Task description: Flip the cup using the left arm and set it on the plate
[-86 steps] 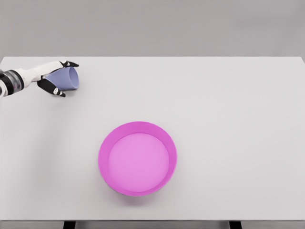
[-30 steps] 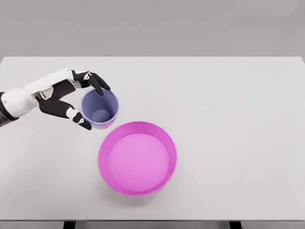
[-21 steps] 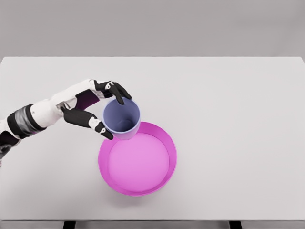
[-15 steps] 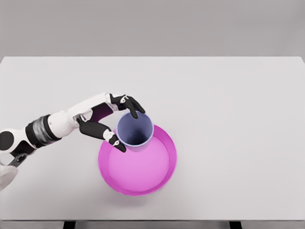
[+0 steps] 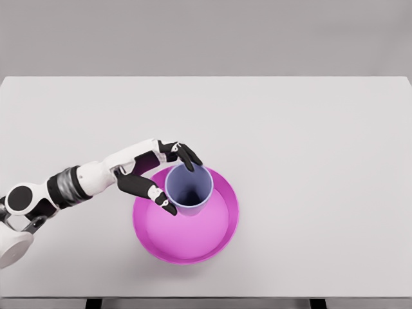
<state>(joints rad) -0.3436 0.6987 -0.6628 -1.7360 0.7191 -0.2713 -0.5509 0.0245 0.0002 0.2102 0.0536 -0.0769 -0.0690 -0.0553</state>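
A pale blue cup (image 5: pixel 188 190) stands mouth up over the upper middle part of the pink plate (image 5: pixel 219 237). My left hand (image 5: pixel 172 180) is shut on the cup, with black fingers on its far rim and the thumb on its near left side. The white left arm reaches in from the lower left. Whether the cup's base touches the plate's floor cannot be told. The right arm is out of view.
The white table (image 5: pixel 309 141) spreads wide on all sides of the plate. Its front edge runs along the bottom of the view.
The left hand has carried the cup from the far left of the table down and right to over the plate, turning it from lying on its side to mouth up.
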